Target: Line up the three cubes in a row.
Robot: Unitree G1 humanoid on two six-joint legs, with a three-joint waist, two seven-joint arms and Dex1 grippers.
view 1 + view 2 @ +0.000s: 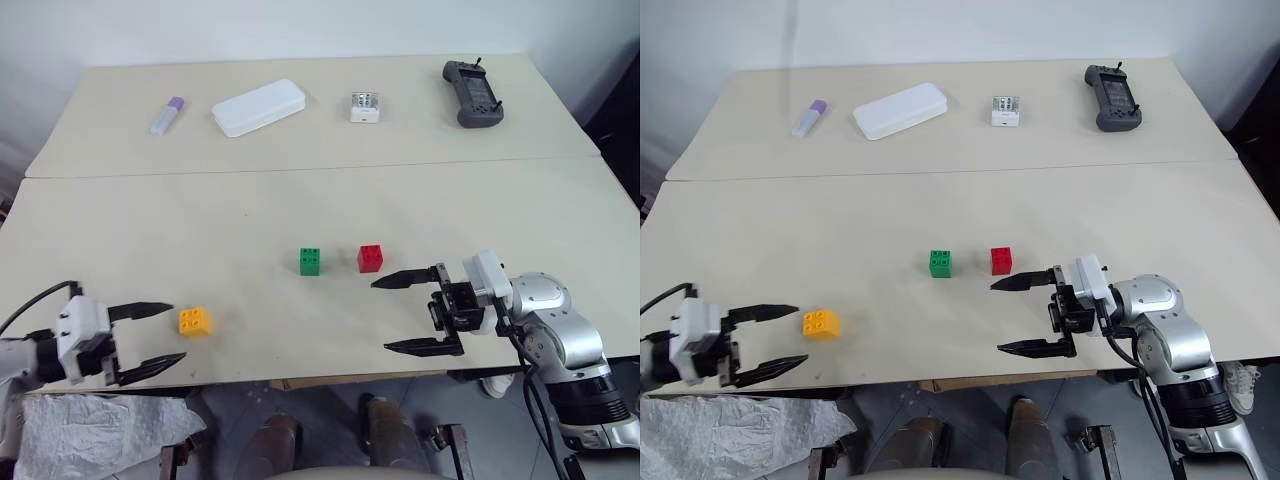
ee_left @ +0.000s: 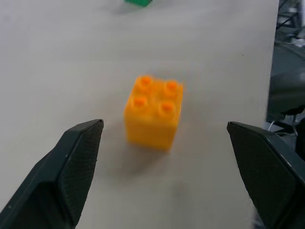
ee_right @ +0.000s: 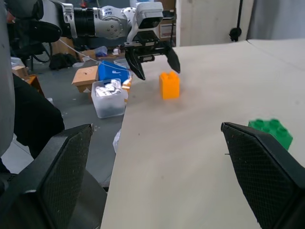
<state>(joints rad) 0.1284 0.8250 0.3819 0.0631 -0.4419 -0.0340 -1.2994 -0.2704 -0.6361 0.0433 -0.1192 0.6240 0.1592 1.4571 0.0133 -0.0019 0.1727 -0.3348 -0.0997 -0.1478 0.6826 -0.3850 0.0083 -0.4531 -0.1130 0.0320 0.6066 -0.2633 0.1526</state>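
From the head camera's left eye view, the left claw [image 1: 150, 340] stands wide open and empty, low over the near edge of the surface [image 1: 300, 190], with the yellow-orange cube [image 1: 194, 321] just beyond its fingertips and slightly toward the upper finger; the green cube [image 1: 311, 261] and red cube [image 1: 370, 258] sit side by side, well apart from that claw and much nearer the right claw [image 1: 405, 312], which is also wide open, empty, and pointing across toward the left arm. The risk here, as I judge it, is that the yellow-orange cube lies close to the surface's near edge, so a clumsy push could send it off. In the right eye view the same layout holds: the red cube just beyond the right claw's upper finger, and a careless sweep could knock the pair apart. In the left wrist view the yellow-orange cube [image 2: 153, 112] sits between the two open fingers but ahead of the tips and turned a little askew; closing on its corners could twist or squirt it out. In the right wrist view the green cube [image 3: 270, 131] lies close by one finger, and the left claw [image 3: 153, 62] hovers behind the yellow-orange cube; the two arms could cross paths.
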